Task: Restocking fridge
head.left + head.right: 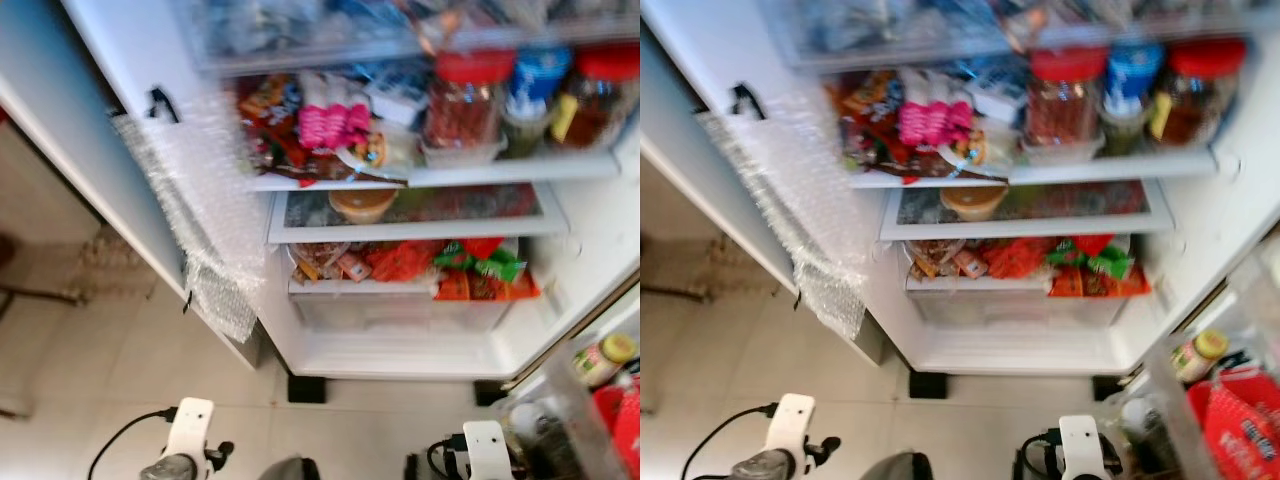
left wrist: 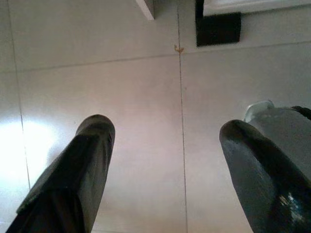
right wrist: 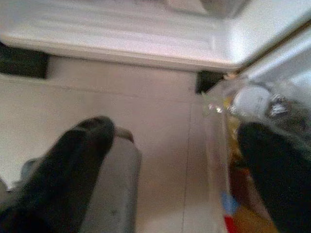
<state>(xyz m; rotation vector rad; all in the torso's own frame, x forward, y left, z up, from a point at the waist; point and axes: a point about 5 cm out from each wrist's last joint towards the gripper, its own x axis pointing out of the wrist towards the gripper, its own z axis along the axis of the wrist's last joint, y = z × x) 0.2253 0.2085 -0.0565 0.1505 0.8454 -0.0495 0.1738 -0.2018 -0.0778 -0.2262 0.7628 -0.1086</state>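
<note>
The open fridge (image 1: 300,205) stands in front of me, its shelves packed with food. Red-lidded jars (image 1: 466,105) and a blue-lidded one sit on the upper shelf beside pink and orange packets (image 1: 330,125). A bowl (image 1: 362,205) rests on the glass shelf below, above red and green snack bags (image 1: 470,270). Both arms hang low at the bottom of the eye views. My left gripper (image 2: 165,145) is open over bare floor tiles. My right gripper (image 3: 177,150) is open too, above the floor near the fridge base.
A panel stands on the left with bubble wrap (image 1: 205,215) hanging from it. A clear bin (image 1: 1215,395) of bottles and red packs stands at the right. Black fridge feet (image 1: 305,388) rest on pale floor tiles (image 1: 120,370).
</note>
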